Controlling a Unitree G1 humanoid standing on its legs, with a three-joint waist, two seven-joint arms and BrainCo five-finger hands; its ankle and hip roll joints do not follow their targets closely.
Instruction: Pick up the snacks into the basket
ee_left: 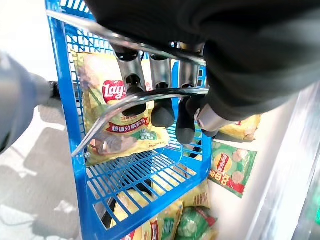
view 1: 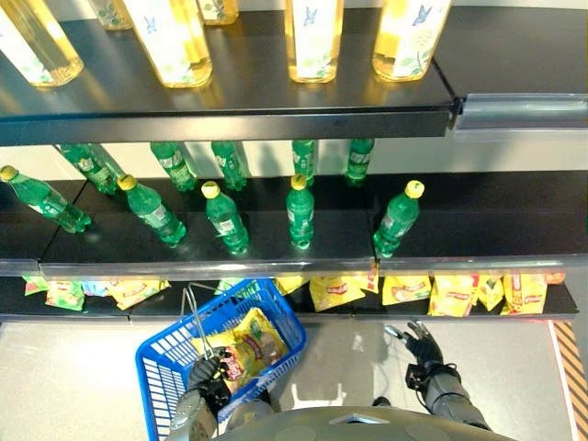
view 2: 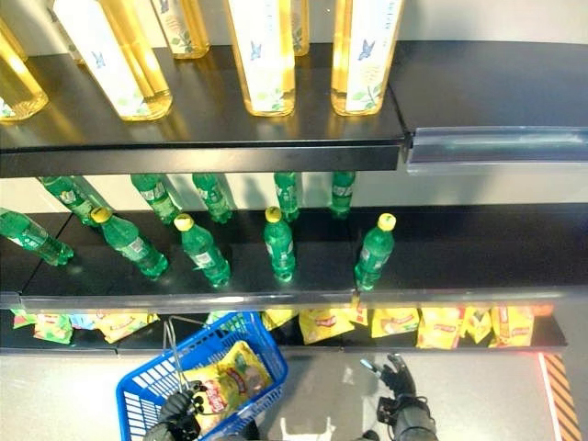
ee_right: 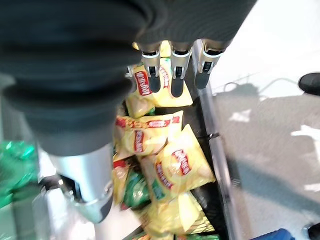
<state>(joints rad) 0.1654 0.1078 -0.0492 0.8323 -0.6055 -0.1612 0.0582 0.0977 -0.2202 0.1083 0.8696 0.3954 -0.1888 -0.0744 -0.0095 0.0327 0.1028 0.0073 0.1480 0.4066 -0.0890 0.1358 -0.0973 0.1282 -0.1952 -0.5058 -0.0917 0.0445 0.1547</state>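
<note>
The left hand (view 1: 209, 372) curls its fingers (ee_left: 162, 102) round the metal handle (ee_left: 145, 95) of a blue plastic basket (view 1: 165, 354), carried low over a pale grey floor (view 1: 64, 386) in front of a dark shop shelf unit (view 1: 276, 124). A yellow bag of crisps (view 1: 246, 347) lies inside the basket, and more bags show through its mesh in the left wrist view.

The right hand (view 1: 420, 344) hangs empty, fingers (ee_right: 172, 75) straight and spread, just in front of the lowest shelf (view 1: 542, 312). Past its fingertips a heap of yellow snack bags (ee_right: 165, 165), with a few green ones among them, lies on that shelf.

Above, the middle shelf carries a row of green bottles (view 1: 300, 209) with yellow caps, a second row standing behind them. The top shelf holds tall bottles of yellow drink (view 1: 312, 37), their upper parts cut off by the frame.

The shelf edge above hides the backs of the snack bags on the lowest shelf. A striped orange strip (view 1: 571, 372) on the floor is clipped at the far right.
</note>
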